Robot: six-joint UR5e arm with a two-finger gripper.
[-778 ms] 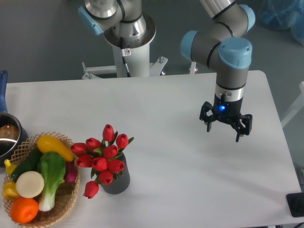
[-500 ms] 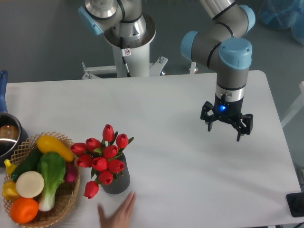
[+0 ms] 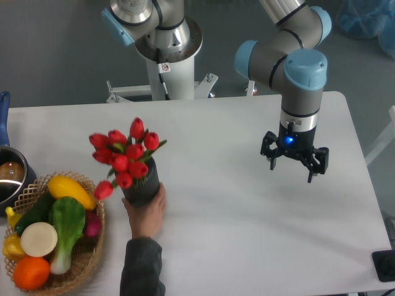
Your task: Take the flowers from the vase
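The flowers [image 3: 123,157], red tulip buds on green stems, stand in the dark ribbed vase [image 3: 141,188], which a person's hand [image 3: 148,213] grips left of centre on the white table [image 3: 234,228], beside a wicker basket [image 3: 86,262] of vegetables. Well apart to the right, the gripper [image 3: 294,166] hangs spread wide and empty.

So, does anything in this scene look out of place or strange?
Yes. A person's hand reaches in from the bottom edge and grips the vase, which leans with the flowers still inside. The claw hangs open far to the right, away from them.
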